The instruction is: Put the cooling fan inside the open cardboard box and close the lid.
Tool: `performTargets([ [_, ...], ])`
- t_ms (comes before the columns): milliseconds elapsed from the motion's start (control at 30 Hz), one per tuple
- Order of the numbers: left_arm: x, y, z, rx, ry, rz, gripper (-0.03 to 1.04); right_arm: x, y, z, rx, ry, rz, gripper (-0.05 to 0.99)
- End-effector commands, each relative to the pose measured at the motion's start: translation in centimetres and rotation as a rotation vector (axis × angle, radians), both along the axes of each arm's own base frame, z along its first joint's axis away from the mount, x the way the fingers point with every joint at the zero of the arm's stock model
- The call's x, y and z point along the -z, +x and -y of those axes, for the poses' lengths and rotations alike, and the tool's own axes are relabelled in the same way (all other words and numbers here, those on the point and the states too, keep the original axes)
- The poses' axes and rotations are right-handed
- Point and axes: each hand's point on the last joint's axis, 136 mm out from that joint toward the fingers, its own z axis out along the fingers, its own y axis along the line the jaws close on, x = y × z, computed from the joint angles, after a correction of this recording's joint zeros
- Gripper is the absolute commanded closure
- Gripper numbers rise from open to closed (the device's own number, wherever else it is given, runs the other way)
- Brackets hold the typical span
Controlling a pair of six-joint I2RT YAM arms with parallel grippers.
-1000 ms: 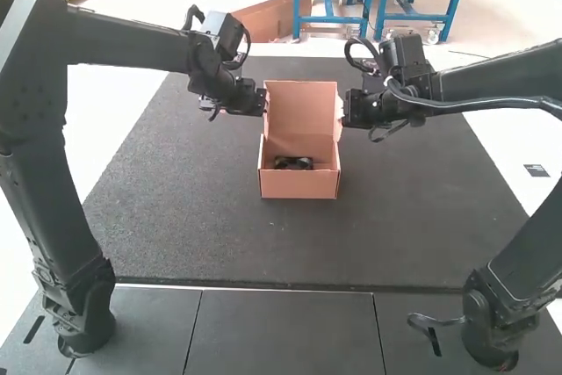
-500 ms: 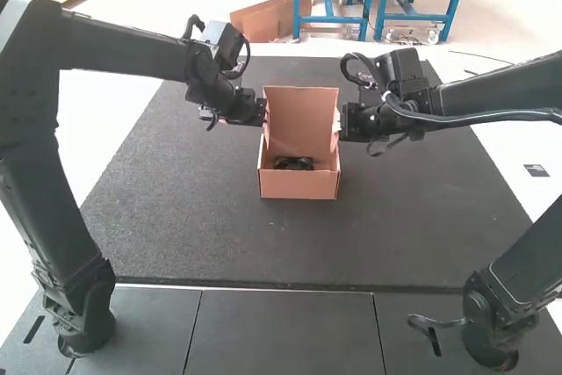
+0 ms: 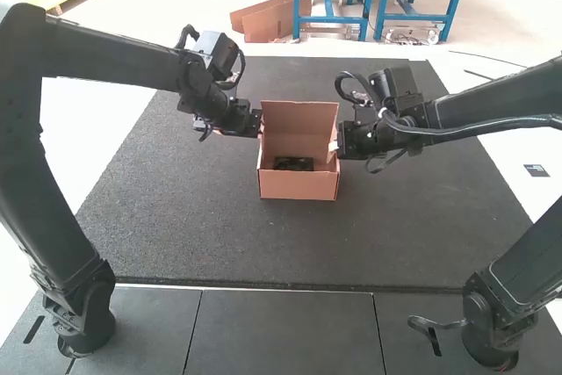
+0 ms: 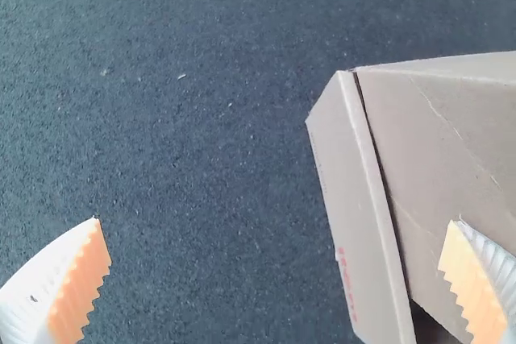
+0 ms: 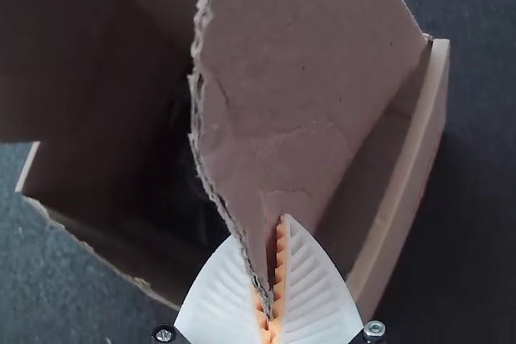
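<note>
Its wrist view shows the right end effector (image 5: 272, 235) pinching a flap (image 5: 310, 94).

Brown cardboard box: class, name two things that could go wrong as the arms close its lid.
The right gripper pinches a ragged-edged cardboard side flap; pulling might tear it. The left gripper is open, not gripping the brown lid, which may come down skewed, flaps landing outside the cardboard box.

Dark textured mat (image 3: 176, 208) on black panelled table (image 3: 281, 331); even light.
</note>
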Motion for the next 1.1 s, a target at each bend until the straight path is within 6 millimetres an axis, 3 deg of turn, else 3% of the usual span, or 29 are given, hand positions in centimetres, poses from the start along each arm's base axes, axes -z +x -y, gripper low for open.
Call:
performTargets([
  [0,-1.0,-0.7,1.1,0.033,-0.049,0.012,0.04,-0.6,-1.4,-1.0,-0.058,0.024,0.013,0.95],
  [300,0.6,-1.9,1.1,0.056,-0.040,-0.033,0.04,1.5,-2.6,-0.5,-0.087,-0.054,0.020,0.95],
  [567,-0.1,-2.8,0.6,0.060,-0.024,-0.038,0.04,1.8,-1.7,0.6,-0.066,-0.129,0.078,0.92],
  [633,0.0,-3.1,0.2,0.058,-0.011,-0.050,0.04,1.5,-1.2,0.8,-0.057,-0.148,0.102,0.75],
  [733,0.1,-3.5,-0.2,0.062,0.008,-0.060,0.04,0.5,-0.5,0.7,-0.047,-0.152,0.111,0.36],
  [800,-0.2,-3.4,-0.8,0.055,0.034,-0.048,0.04,-0.1,-0.4,0.7,-0.048,-0.159,0.093,0.03],
  [933,-1.2,-2.5,-2.0,0.027,0.072,0.000,0.04,-1.0,-0.8,0.5,-0.070,-0.167,0.040,0.01],
  [1067,-3.0,-0.6,-4.5,-0.059,0.134,0.075,0.04,-2.7,-0.9,0.6,-0.078,-0.179,0.031,0.01],
])
